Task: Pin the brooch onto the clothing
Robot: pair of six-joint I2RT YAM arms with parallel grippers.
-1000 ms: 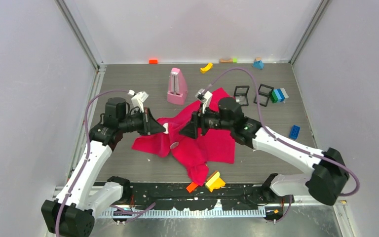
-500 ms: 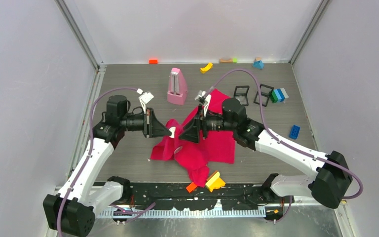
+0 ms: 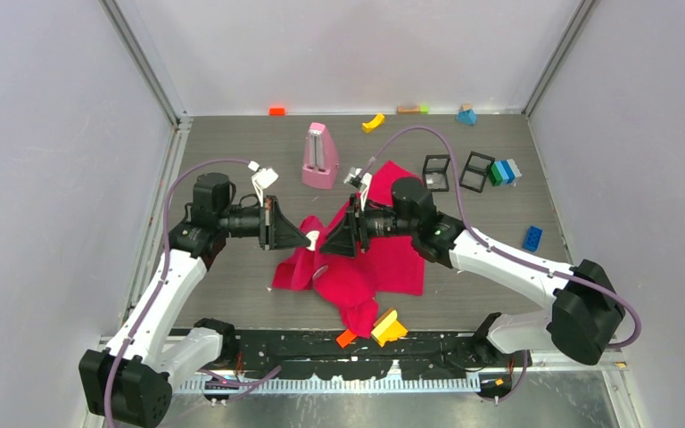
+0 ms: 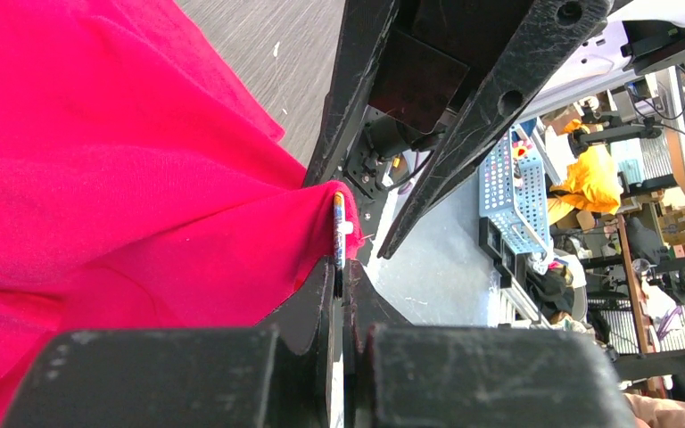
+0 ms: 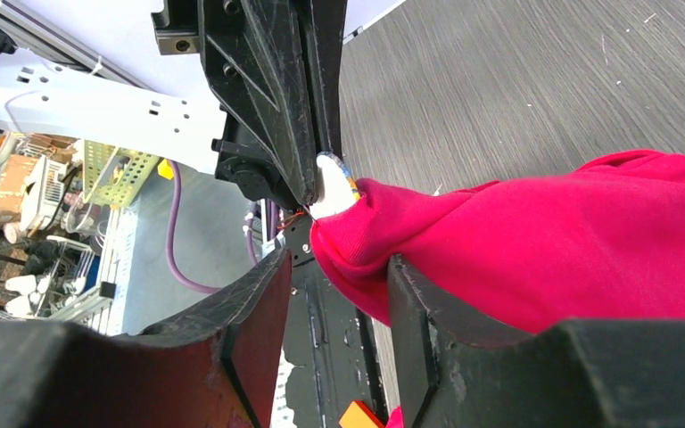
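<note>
Here | our left hand (image 4: 340,267) pinched the thin brooch (image 4: 339,230) by its edge | right hand (image 5: 334,294) spread around the soft, limp shirt (image 3: 370,259) fold | we judged bunched cloth the best hold.

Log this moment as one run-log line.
left gripper: shut on brooch | right gripper: open around T-shirt fold | brooch at fold edge | pinned: cannot tell

A pink metronome (image 3: 320,157) stands upright on the table (image 3: 232,143); far edge: orange block (image 3: 276,111), yellow piece (image 3: 373,122); right: two black frames (image 3: 458,172), blue brick (image 3: 532,238)
</note>
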